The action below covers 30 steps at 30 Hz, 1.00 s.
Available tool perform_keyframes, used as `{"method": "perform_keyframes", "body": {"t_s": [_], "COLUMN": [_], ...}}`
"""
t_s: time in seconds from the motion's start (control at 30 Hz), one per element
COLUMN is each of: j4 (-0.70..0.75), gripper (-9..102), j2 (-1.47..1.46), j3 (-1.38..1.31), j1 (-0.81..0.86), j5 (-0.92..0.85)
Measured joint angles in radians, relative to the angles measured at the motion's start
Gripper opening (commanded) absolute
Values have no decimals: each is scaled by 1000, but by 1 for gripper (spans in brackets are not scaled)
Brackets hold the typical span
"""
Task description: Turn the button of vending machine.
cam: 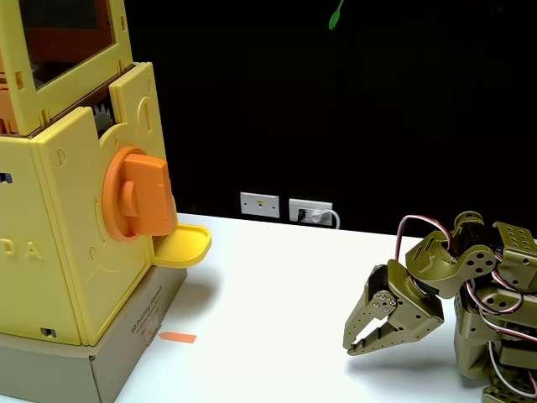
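The vending machine [63,227] is a big yellow plastic box at the left of the fixed view, with an orange-tinted window on top and gear teeth showing near its upper edge. The button [137,195], a large orange knob with a thick bar across it, sticks out of the machine's right face; the bar stands roughly upright. Far to the right, low over the white table, hangs my olive-green gripper [356,345], folded down with its fingertips close together and nothing between them. A wide stretch of table separates it from the knob.
A yellow scoop-shaped tray [183,243] juts out just below the knob. The machine stands on a cardboard box [126,353]. An orange tape strip [177,337] lies on the table. Wall sockets [285,207] sit at the table's far edge against a black backdrop.
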Motion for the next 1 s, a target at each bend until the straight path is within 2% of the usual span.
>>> {"method": "perform_keyframes", "body": {"t_s": [0.5,0.6,0.77,1.0], "j4": [-17,-58,-98,-52], "gripper": [1,1,1,1], "j2": [0,-29,-245,-337], "j3": [-15,-110,-350,-551], "j1": [40,8,-17,17], "j5": [11,-8,-84,-195]}}
